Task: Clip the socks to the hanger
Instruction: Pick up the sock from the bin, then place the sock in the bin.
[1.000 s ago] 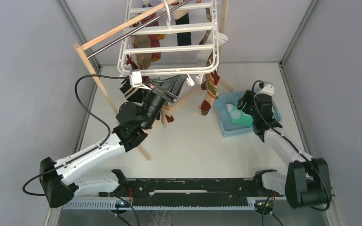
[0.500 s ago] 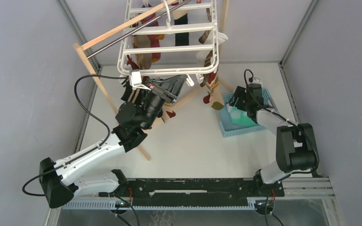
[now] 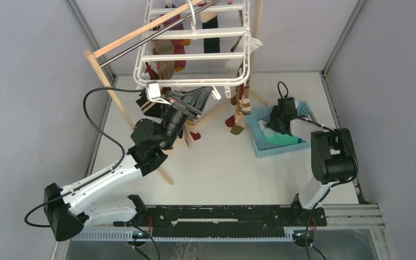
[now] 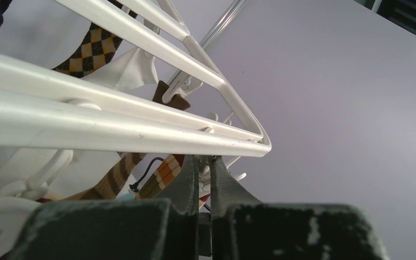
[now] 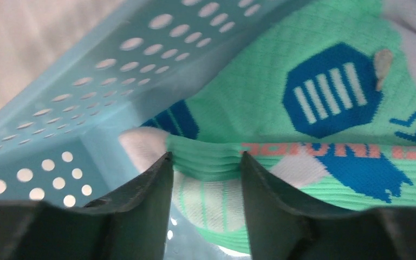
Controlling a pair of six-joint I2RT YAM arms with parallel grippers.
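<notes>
The white hanger hangs from the metal rod of a wooden stand. A brown and orange striped sock dangles from its front right corner and also shows in the left wrist view. My left gripper is raised under the hanger's front bar. Its jaws are almost closed on a small white clip there. The mint-green sock with blue and white patches lies in a blue basket. My right gripper is open inside the basket, and its fingers straddle the sock's cuff.
A wooden pole stand with slanted legs carries the hanger. Several other socks hang from the frame, among them a black one and an argyle one. The basket's perforated wall is close to my right fingers. Grey walls enclose the table.
My right gripper has moved left and down into the basket, onto the mint-green sock. The hanging striped sock has swung. My left gripper has stayed at the hanger's front bar.
</notes>
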